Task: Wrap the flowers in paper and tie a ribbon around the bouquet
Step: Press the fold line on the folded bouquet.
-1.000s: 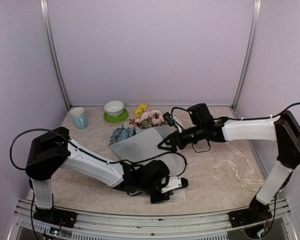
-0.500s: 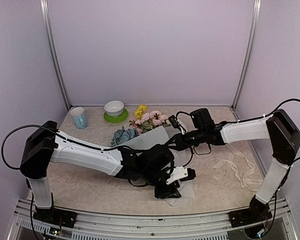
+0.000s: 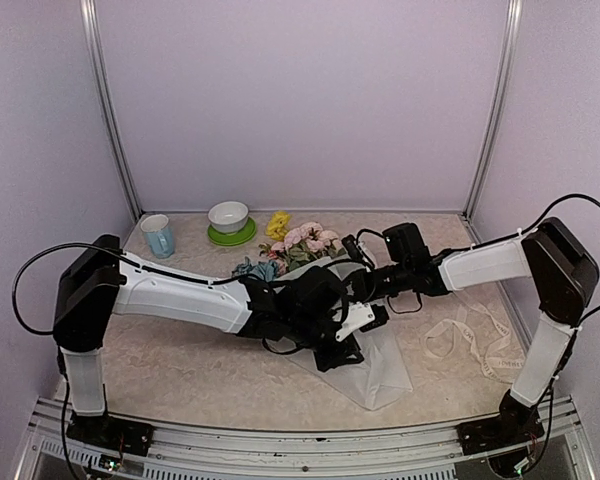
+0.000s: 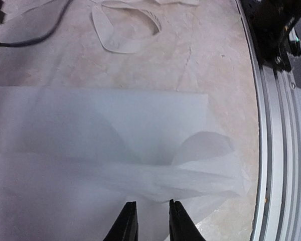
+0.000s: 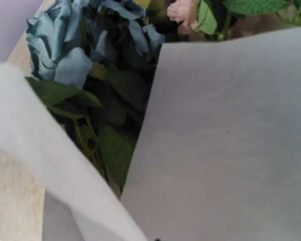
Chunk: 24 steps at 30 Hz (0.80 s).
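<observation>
The flowers (image 3: 298,242), pink, yellow and blue-teal, lie at mid table with their stems under the paper (image 3: 380,365). In the right wrist view blue petals and green leaves of the flowers (image 5: 80,50) show between two folds of paper (image 5: 231,140). My right gripper (image 3: 352,283) is shut on the paper's upper edge beside the blooms; the sheet hides its fingers. My left gripper (image 3: 348,350) hovers over the paper (image 4: 100,125) near a crumpled fold. The left gripper (image 4: 150,221) is narrowly open and pinches nothing. The ribbon (image 3: 475,340) lies loose at the right.
A blue cup (image 3: 158,236) and a white bowl on a green saucer (image 3: 229,220) stand at the back left. Loops of ribbon (image 4: 98,27) and a black cable (image 4: 35,37) lie beyond the paper. The metal front rail (image 4: 271,150) borders the table.
The left gripper let go and moved up over the paper, which now spreads toward the front edge. The right gripper moved down and shut on the sheet.
</observation>
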Tool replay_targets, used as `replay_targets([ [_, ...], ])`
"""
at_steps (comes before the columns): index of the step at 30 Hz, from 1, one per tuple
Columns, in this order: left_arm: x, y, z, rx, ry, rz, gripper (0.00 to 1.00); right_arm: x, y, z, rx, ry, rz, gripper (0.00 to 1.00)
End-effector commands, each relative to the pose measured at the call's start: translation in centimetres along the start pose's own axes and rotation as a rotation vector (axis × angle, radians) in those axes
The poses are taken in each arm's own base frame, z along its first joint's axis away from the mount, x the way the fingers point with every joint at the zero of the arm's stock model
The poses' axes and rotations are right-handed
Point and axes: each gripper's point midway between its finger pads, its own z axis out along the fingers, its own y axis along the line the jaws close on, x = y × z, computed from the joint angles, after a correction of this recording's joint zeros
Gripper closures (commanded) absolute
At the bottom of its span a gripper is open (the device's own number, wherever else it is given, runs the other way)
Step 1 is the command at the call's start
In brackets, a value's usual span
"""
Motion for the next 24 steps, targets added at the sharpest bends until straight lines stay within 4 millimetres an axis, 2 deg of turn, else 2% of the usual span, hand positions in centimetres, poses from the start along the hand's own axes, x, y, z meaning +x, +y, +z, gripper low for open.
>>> replay_targets([
  [1, -2.2, -1.1, -1.0, 0.013, -0.086, 0.035, 0.73, 0.1, -0.2, -0.2, 0.003, -0.02, 0.009, 1.0],
  [6, -0.9, 1.4, 1.6, -0.06, -0.039, 0.001, 0.68, 0.1, 0.2, -0.2, -0.023, -0.026, 0.01, 1.0],
  [11, -0.5, 1.0, 4.3, -0.036, -0.029, 0.017, 0.65, -0.5, 0.8, -0.5, -0.041, -0.047, 0.036, 1.0],
  [14, -0.3, 0.7, 5.1, -0.025, -0.024, 0.027, 0.65, -1.0, 1.0, -0.8, -0.038, -0.063, 0.055, 0.85],
  [16, 0.6, 0.9, 5.7, -0.021, 0.005, 0.023, 0.64, -1.3, 0.9, -1.3, -0.007, -0.069, 0.076, 0.71],
  [18, 1.6, 0.9, 6.3, -0.013, 0.035, 0.014, 0.64, -1.7, 0.4, -2.2, 0.066, -0.072, 0.098, 0.63],
  [21, 3.2, 0.8, 7.0, 0.006, 0.073, 0.0, 0.64, -2.0, -0.6, -4.7, 0.184, -0.089, 0.133, 0.47],
  [24, 4.0, 0.7, 7.2, 0.016, 0.085, -0.011, 0.64, -0.7, -2.7, -7.7, 0.302, -0.077, 0.2, 0.34],
])
